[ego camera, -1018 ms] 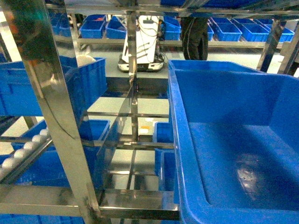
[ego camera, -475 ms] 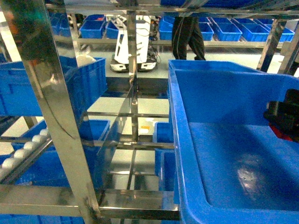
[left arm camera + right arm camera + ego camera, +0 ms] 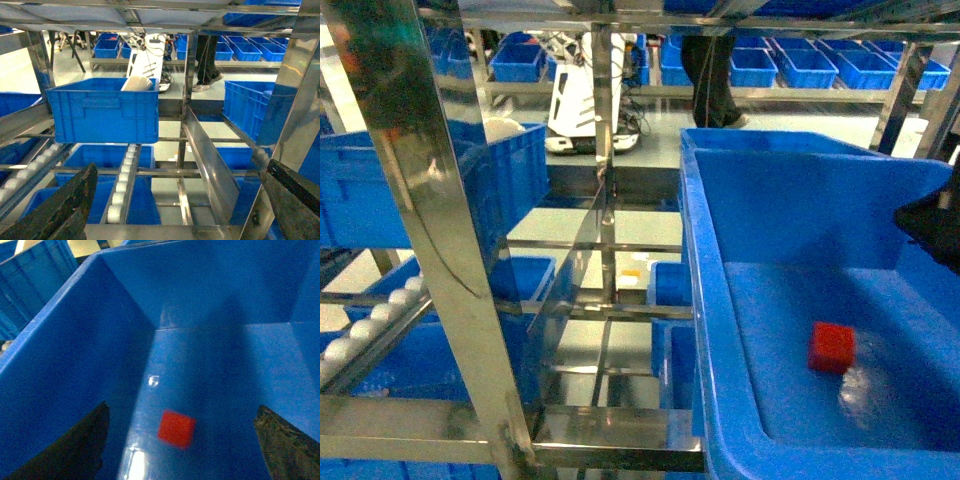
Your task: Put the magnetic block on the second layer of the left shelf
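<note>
The magnetic block (image 3: pixel 832 347), a small red cube, is inside the large blue crate (image 3: pixel 790 220) on the right, low near its floor and free of any grip. In the right wrist view it (image 3: pixel 177 428) looks slightly blurred, below and between the spread fingers of my right gripper (image 3: pixel 181 410), which is open and empty. In the head view that gripper (image 3: pixel 935 228) is a dark shape at the right edge above the crate. My left gripper (image 3: pixel 182 167) is open and empty, facing the left shelf second layer (image 3: pixel 125 175) with its white roller tracks.
A mirror-like steel post (image 3: pixel 430 230) stands close on the left. A blue crate (image 3: pixel 105 110) holding a white object sits on the rollers ahead. Beyond the rack are a white mobile robot (image 3: pixel 582 95), a person's legs (image 3: pixel 710 70) and rows of blue bins (image 3: pixel 840 65).
The crate was empty a second ago. Half a second ago the right gripper reached in from the right with something red. Now the red block is loose in the crate and the gripper has pulled back.
</note>
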Available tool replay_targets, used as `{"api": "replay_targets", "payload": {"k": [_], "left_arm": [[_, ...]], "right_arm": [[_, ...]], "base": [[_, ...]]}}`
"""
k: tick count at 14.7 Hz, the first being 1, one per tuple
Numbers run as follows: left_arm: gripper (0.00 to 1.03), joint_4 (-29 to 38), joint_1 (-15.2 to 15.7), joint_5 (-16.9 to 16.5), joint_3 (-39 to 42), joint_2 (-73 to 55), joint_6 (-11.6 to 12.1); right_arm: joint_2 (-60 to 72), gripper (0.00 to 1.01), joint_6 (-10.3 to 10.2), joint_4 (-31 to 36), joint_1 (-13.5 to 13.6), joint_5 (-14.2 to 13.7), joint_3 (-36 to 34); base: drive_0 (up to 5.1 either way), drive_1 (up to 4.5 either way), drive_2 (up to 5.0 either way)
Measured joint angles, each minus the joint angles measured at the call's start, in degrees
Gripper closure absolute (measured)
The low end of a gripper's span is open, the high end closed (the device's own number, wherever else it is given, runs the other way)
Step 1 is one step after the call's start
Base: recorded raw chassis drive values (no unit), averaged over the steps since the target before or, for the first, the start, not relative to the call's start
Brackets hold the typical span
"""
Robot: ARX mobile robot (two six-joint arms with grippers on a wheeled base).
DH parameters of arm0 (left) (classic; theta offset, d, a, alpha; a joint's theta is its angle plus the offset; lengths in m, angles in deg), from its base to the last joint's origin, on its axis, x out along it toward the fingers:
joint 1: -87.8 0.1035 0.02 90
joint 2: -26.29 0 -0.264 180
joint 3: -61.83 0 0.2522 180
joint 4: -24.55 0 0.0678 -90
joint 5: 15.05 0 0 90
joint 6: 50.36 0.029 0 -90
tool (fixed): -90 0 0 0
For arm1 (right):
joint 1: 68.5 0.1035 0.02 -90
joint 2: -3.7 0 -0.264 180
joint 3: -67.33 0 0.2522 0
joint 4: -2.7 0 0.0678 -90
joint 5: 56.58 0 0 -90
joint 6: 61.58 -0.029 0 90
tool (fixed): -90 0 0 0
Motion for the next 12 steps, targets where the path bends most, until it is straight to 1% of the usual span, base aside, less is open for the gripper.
{"api": "replay_targets", "payload": {"k": [4,5,6,7,8,9,10,12], "left_arm": [[0.05,0.0,0.0,0.0,0.0,0.0,0.0],[0.05,0.0,0.0,0.0,0.0,0.0,0.0],[0.05,0.0,0.0,0.0,0.0,0.0,0.0],[0.05,0.0,0.0,0.0,0.0,0.0,0.0],[0.05,0.0,0.0,0.0,0.0,0.0,0.0],[0.05,0.0,0.0,0.0,0.0,0.0,0.0],[0.05,0.0,0.0,0.0,0.0,0.0,0.0],[0.05,0.0,0.0,0.0,0.0,0.0,0.0]], "right_arm": [[-4.1,0.03,-0.1,-0.8,-0.6,-1.3,-2.8],[-7.3,0.01,-0.4,-2.1,-1.1,-2.4,-4.4],[-13.0,0.04,-0.4,-4.1,-1.5,-4.3,-6.6],[-28.7,0.03,0.5,-11.4,-1.3,-6.7,-10.4],[-47.2,0.03,4.6,-22.2,-1.8,-13.9,-11.0],[-48.7,0.06,4.5,-21.0,-3.7,-11.8,-11.6],[-54.9,0.44,11.2,-5.4,-5.1,-5.3,-21.8],[-57.3,0.69,11.9,-5.4,-5.1,-5.3,-25.6]], "base": [[0.0,0.0,0.0],[0.0,0.0,0.0],[0.0,0.0,0.0],[0.0,0.0,0.0],[0.0,0.0,0.0],[0.0,0.0,0.0],[0.0,0.0,0.0],[0.0,0.0,0.0]]}}
